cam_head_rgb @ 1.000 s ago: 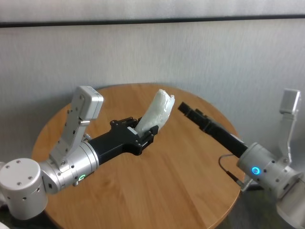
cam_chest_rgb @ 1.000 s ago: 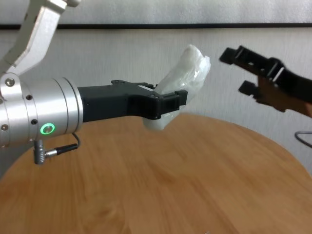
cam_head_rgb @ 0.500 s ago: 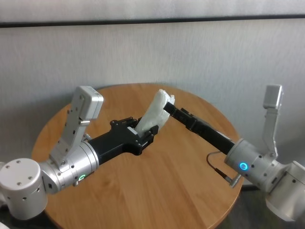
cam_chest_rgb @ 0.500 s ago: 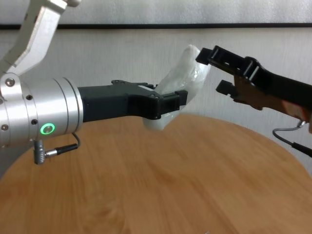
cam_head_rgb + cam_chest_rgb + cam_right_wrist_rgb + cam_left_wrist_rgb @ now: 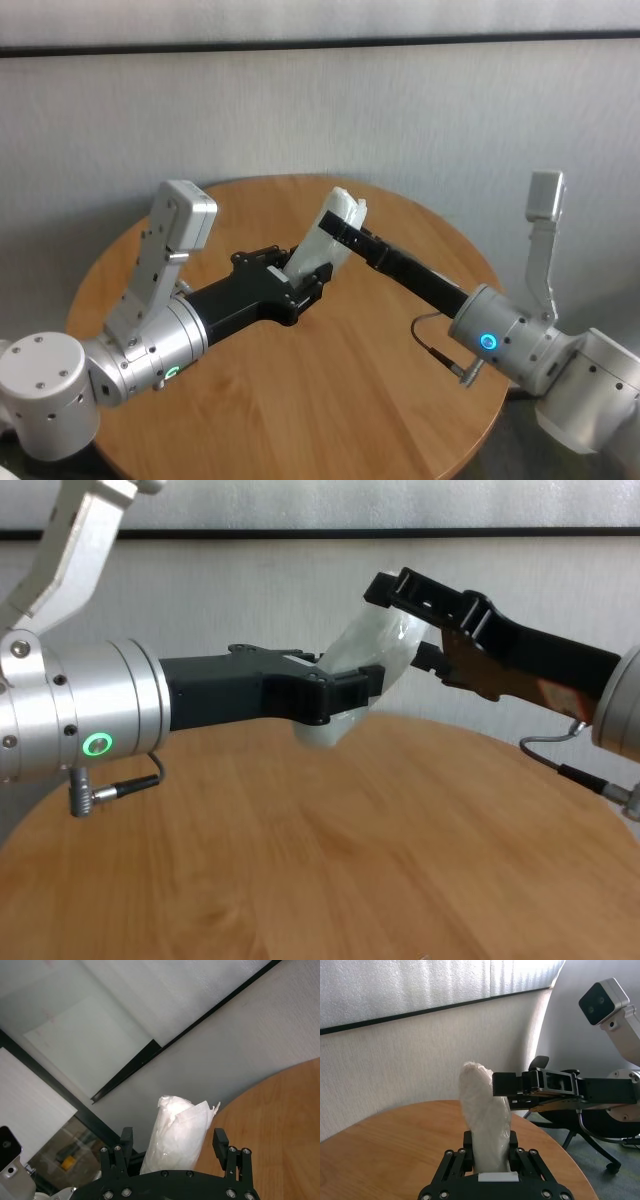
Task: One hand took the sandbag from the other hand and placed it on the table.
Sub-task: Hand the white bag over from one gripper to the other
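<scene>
The sandbag (image 5: 325,245) is held above the surface (image 5: 330,400), tilted with its upper end toward the wall. Its lower end is clamped between the fingers of the left gripper (image 5: 300,285), the one with the green ring, which are closed tight on it. Its upper half is straddled by the right gripper (image 5: 345,228), the one with the blue ring. In the right wrist view, the right fingers (image 5: 220,1142) are seen spread wide on either side of the bag, with a gap at each side, so the bag is not gripped by them. Both arms are raised clear of the surface.
</scene>
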Controlling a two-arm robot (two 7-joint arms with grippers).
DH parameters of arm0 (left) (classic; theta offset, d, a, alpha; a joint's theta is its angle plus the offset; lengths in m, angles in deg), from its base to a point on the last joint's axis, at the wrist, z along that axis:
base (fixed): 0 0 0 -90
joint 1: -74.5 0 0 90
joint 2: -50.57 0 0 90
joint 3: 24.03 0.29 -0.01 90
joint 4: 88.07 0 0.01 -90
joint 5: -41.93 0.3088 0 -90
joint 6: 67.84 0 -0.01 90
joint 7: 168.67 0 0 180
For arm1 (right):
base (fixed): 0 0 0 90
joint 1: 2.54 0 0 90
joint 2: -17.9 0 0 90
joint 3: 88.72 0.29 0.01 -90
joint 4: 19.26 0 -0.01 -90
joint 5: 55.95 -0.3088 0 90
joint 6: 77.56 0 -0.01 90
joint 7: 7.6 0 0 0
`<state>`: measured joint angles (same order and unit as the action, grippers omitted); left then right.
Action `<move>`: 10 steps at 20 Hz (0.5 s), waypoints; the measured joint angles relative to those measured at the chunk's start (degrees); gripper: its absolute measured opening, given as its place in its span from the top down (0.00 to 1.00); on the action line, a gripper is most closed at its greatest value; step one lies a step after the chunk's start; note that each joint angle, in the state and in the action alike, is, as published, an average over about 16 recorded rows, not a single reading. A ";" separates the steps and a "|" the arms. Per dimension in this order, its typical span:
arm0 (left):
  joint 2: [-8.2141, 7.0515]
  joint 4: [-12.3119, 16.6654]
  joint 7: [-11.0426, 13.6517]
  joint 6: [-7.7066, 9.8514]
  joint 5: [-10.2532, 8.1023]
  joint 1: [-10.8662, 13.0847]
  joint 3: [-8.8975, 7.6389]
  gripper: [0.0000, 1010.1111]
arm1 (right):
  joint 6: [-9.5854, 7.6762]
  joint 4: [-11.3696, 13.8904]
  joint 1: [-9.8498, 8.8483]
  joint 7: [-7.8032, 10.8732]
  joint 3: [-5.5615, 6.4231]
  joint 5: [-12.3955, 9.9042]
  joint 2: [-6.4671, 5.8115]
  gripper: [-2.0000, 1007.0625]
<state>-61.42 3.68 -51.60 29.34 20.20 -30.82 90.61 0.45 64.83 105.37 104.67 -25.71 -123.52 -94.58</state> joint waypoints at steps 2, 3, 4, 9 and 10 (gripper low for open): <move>0.00 0.00 0.00 0.00 0.00 0.00 0.00 0.59 | -0.01 -0.49 0.47 0.00 -0.37 -0.27 0.23 0.01; 0.00 0.00 0.00 0.00 0.00 0.00 0.00 0.59 | 0.00 -0.75 0.70 -0.01 -0.54 -0.42 0.33 0.01; 0.00 0.00 0.00 0.00 0.00 0.00 0.00 0.59 | 0.01 -1.00 0.91 -0.03 -0.69 -0.56 0.43 0.01; 0.00 0.00 0.00 0.00 0.00 0.00 0.00 0.59 | -0.08 -2.22 1.90 -0.27 -1.42 -1.30 0.75 0.01; 0.00 0.00 0.00 0.00 0.00 0.00 0.00 0.59 | -0.12 -2.43 2.07 -0.31 -1.54 -1.44 0.79 0.01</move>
<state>-61.42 3.68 -51.60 29.34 20.20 -30.82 90.61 0.33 62.40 107.44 104.36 -27.26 -124.96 -93.79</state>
